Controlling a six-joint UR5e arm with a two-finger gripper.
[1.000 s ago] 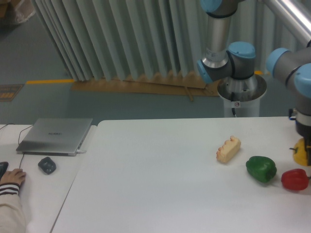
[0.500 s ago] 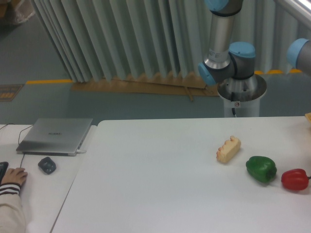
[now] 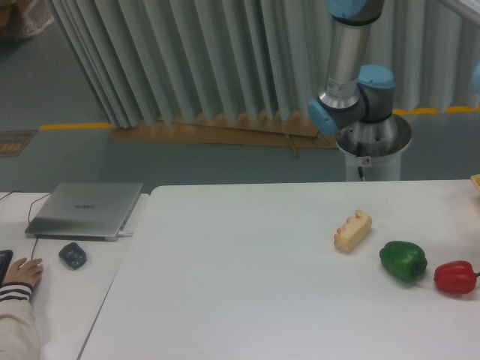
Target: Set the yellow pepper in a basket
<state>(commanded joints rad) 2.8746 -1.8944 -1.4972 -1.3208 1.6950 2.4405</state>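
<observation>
The yellow pepper is out of view now. My gripper is also out of view, past the right edge of the frame; only the arm's base (image 3: 373,139) and upright links (image 3: 346,52) show behind the table. No whole basket shows; a small tan corner (image 3: 475,181) sits at the right edge of the table, and I cannot tell what it is.
On the white table (image 3: 247,285) lie a green pepper (image 3: 403,260), a red pepper (image 3: 455,277) at the right edge, and a beige toy bread piece (image 3: 352,230). On the left desk are a closed laptop (image 3: 86,209), a mouse (image 3: 72,255) and a person's hand (image 3: 21,271).
One second ago my gripper held the yellow pepper in the air near the table's right edge. Both have since left the frame to the right. The other objects have not moved.
</observation>
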